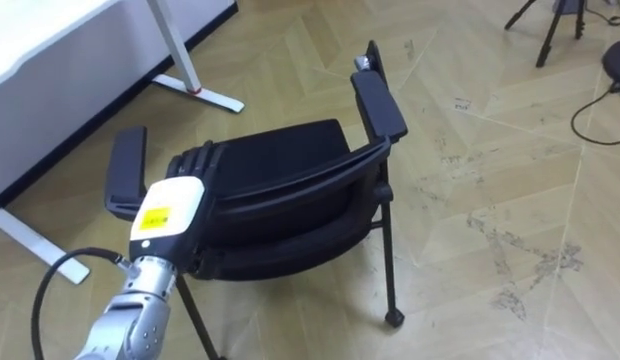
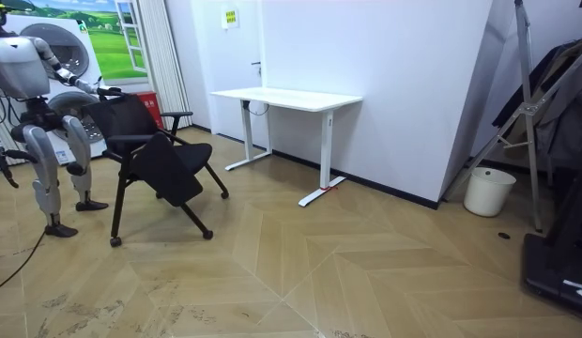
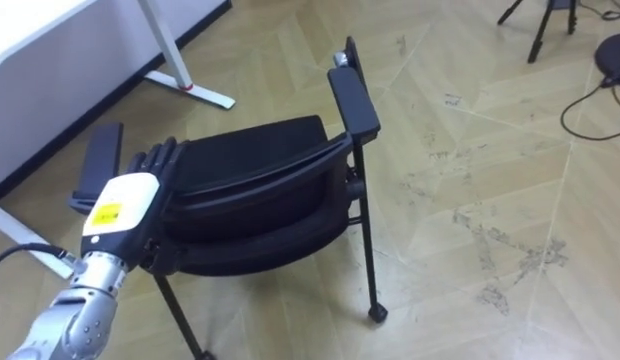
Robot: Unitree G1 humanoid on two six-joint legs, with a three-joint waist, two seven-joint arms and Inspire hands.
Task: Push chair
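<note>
Chair (image 1: 290,165) sits centre-left in my head view, a black one with its seat folded down and a castor showing at the foot of its near leg. I am looking down over its backrest from behind. One armrest (image 1: 125,170) lies at the left of the frame, and the other armrest (image 1: 380,100) angles toward the upper middle.

My left hand (image 1: 170,205) comes in from the lower left. Its white back plate faces the camera and its dark fingers (image 3: 155,160) are laid out fairly straight over the top edge of the backrest. They rest flat against it rather than wrapping round it. My right hand is open.

A white desk (image 1: 50,30) fills the upper left corner, and one of its floor feet lies just beyond the chair. Tripod legs (image 1: 550,25) stand in the upper right corner on the wooden floor (image 1: 490,200).

In the room view the robot stands at the left edge, upright with one arm stretched to the chair's back. The chair is at the left of that frame. The desk is in the upper middle against the wall, well apart from the chair, and a white bin (image 2: 488,191) stands at the right.
</note>
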